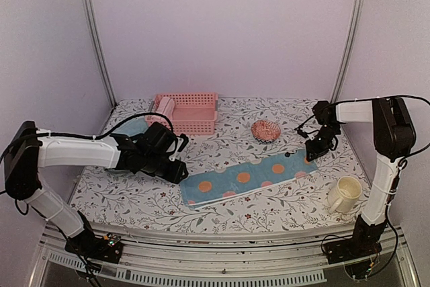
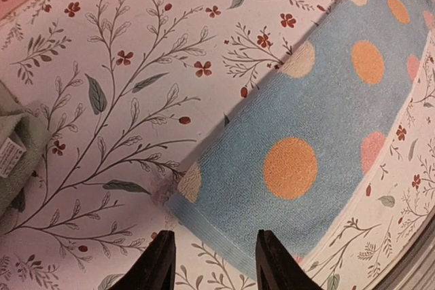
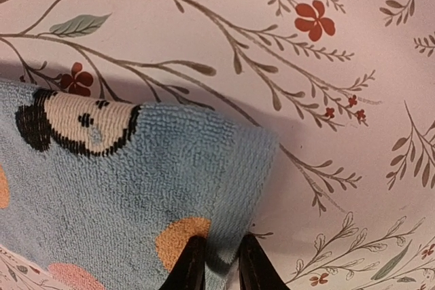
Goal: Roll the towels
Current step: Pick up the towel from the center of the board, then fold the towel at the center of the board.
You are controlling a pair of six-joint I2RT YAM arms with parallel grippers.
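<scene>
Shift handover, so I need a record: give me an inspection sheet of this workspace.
Surface: floral table cover, flat.
Job's things: blue spotted towel folded into a long strip, not rolled; light blue towel left of the basket; sage green towel at far left; pink rolled towel in the basket.
Clutter: pink basket, cream mug, ruffled pink object.
Grippers: left gripper open over the strip's left end; right gripper pinching the other end.
Cables: black cables loop loosely on both sides.
Surroundings: lilac walls, metal poles.
</scene>
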